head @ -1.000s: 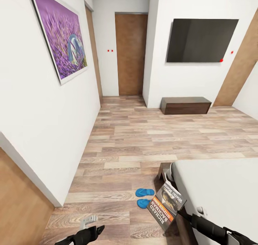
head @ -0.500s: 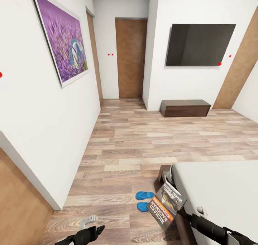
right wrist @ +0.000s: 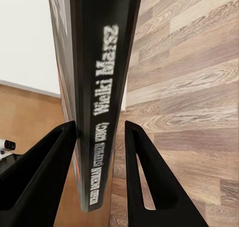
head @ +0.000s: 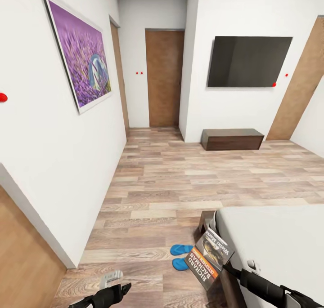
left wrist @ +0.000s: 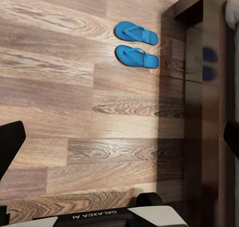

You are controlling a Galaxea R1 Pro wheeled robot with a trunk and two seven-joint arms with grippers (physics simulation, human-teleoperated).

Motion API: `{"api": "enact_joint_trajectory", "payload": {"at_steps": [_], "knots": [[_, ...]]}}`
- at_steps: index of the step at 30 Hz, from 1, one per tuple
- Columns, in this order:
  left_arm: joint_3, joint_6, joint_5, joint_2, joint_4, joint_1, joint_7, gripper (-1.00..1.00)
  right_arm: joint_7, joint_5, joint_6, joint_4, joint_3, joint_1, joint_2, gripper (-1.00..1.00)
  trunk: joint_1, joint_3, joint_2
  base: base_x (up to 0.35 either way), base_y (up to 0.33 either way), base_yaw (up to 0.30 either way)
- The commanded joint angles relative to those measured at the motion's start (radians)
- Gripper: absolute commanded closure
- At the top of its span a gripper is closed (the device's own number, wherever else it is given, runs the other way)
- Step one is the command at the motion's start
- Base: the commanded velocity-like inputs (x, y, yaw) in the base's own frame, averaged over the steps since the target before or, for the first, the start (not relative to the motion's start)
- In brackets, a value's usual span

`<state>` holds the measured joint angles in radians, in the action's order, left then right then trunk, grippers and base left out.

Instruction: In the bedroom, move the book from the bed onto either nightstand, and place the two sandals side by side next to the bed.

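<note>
My right gripper point(head: 227, 268) is shut on the book point(head: 209, 258), holding it tilted off the bed's point(head: 279, 245) near corner, above the floor. In the right wrist view the gripper point(right wrist: 99, 125) has one black finger point(right wrist: 149, 172) on either side of the book's spine point(right wrist: 102, 87). The two blue sandals point(head: 181, 249) point(head: 181, 264) lie side by side on the wood floor next to the bed's dark frame point(head: 206, 220). They show again as a pair of sandals point(left wrist: 137, 32) point(left wrist: 138, 56) beside that frame point(left wrist: 199, 97) in the left wrist view. My left gripper point(head: 111, 278) point(left wrist: 119, 142) hangs open over bare floor. A nightstand is out of view.
A white wall with a purple painting point(head: 81, 60) runs along the left. Ahead are a brown door point(head: 164, 76), a wall-mounted TV point(head: 247, 60) and a low dark cabinet point(head: 231, 138) beneath it. Wood floor point(head: 180, 177) stretches between the bed and these.
The whole picture has slid downward a little, so the camera has moved. Both arms and the held book keep their places relative to each other.
</note>
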<state>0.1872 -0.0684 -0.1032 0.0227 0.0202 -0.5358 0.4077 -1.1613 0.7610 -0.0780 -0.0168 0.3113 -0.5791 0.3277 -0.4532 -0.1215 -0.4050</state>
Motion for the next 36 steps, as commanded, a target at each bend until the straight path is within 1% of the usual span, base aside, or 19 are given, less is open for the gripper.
{"api": "enact_joint_trajectory", "payload": {"at_steps": [1,29,36], "knots": [[-0.002,-0.001,-0.010,0.000,-0.002,-0.001,0.005,-1.00,-0.003,0.010,-0.008,0.000,0.008,-0.001,0.000,1.00,-0.001,0.000,-0.002,0.000,0.000,0.000],[-0.002,-0.001,-0.010,0.000,-0.002,-0.001,0.005,-1.00,-0.002,0.011,-0.009,0.000,0.008,-0.001,0.001,1.00,-0.001,0.045,-0.002,0.000,0.000,0.000],[-0.001,-0.001,-0.010,0.000,-0.002,-0.001,0.005,-1.00,-0.001,0.011,-0.009,0.000,0.008,-0.001,0.001,1.00,-0.001,0.049,-0.002,0.000,0.000,0.000]]}}
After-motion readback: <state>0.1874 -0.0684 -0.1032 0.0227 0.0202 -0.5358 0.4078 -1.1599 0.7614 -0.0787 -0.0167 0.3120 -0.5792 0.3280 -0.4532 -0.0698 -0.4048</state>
